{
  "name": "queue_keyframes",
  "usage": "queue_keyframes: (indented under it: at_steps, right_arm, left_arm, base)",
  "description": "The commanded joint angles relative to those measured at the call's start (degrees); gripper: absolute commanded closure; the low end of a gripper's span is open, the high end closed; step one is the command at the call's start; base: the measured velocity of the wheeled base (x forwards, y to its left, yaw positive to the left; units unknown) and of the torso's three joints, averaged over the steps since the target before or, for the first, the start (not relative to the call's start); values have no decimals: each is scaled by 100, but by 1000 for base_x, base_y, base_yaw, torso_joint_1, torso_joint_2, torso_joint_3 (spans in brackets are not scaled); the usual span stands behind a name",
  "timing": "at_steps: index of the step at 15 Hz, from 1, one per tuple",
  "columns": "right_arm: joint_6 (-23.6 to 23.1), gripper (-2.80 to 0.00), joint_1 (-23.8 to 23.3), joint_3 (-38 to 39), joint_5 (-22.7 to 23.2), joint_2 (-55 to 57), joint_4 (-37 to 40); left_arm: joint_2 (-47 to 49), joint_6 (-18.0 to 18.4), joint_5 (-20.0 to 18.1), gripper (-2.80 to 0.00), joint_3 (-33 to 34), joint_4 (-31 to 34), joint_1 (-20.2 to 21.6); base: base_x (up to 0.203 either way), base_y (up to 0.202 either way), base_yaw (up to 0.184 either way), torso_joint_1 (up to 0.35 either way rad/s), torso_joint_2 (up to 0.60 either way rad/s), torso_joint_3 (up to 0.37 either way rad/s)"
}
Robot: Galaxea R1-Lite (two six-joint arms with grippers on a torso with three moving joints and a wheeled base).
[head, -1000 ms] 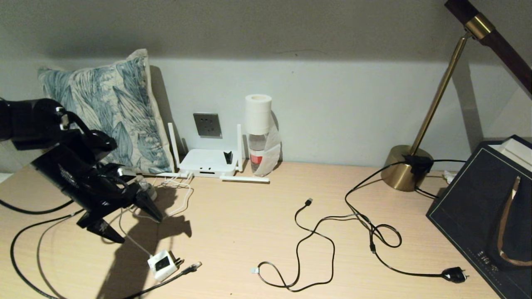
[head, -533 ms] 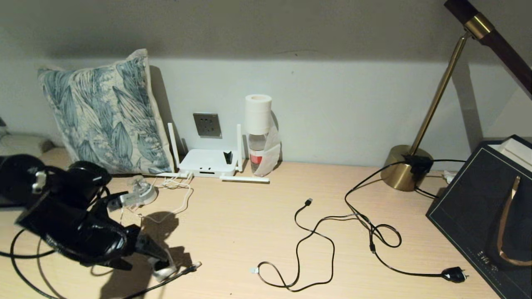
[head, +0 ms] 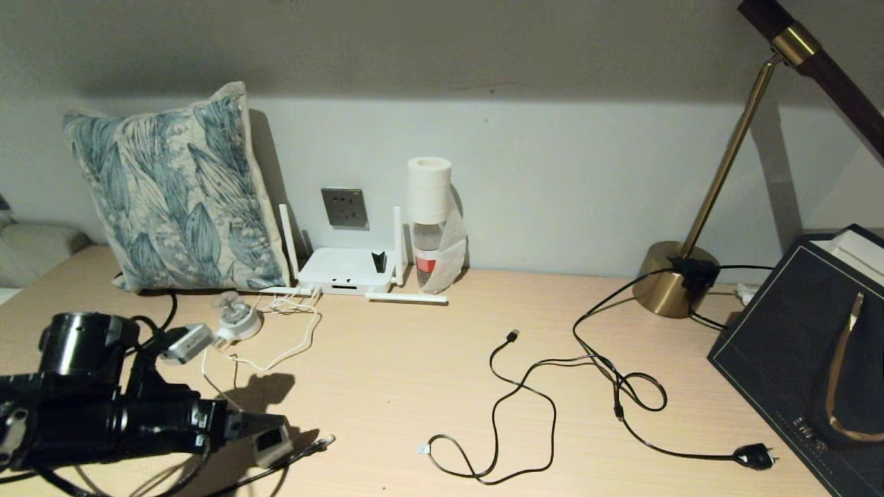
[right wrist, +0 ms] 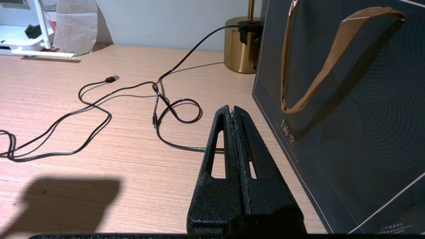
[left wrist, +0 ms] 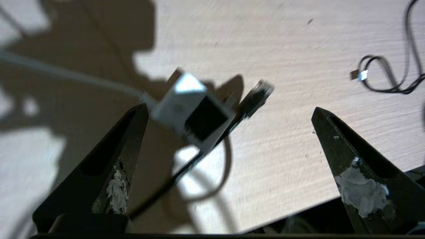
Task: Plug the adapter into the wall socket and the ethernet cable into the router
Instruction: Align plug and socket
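Note:
The small white adapter (head: 272,442) with its black square lies near the table's front left, its thin white cord running back toward the router (head: 343,270). My left gripper (head: 276,433) is low over the table, level and open; in the left wrist view the adapter (left wrist: 194,111) sits just ahead of the left gripper (left wrist: 229,108), nearer one finger and untouched. The ethernet cable (head: 319,442) ends with its clip beside the adapter. The grey wall socket (head: 344,207) is on the wall above the router. My right gripper (right wrist: 232,109) is shut and empty over the table's right side.
A leaf-print pillow (head: 173,190) leans on the wall at the left. A round whitish plug (head: 238,321), a bottle under a paper roll (head: 428,228), a black USB cable (head: 514,407), the lamp base (head: 664,279) with its cord and a dark gift bag (head: 804,359) also occupy the table.
My left arm has dropped from above the table's left side to the front edge and turned level. Its open gripper now sits at the adapter. The right arm has not moved.

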Motion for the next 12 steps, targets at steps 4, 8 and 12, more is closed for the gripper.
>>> queue_keyframes:
  at_steps: [4, 8, 12]
  right_arm:
    - [-4, 0, -2, 202, 3, 9, -7]
    - [-4, 0, -2, 202, 3, 9, -7]
    - [-4, 0, -2, 202, 3, 9, -7]
  left_arm:
    - [1055, 28, -748, -280, 606, -2258, 145]
    - [1699, 186, -922, -280, 926, -3903, 226]
    - [1814, 578, -809, -280, 1645, -5568, 249]
  base:
    - [0, 0, 0, 0, 0, 0]
    - [0, 0, 0, 0, 0, 0]
    - [0, 0, 0, 0, 0, 0]
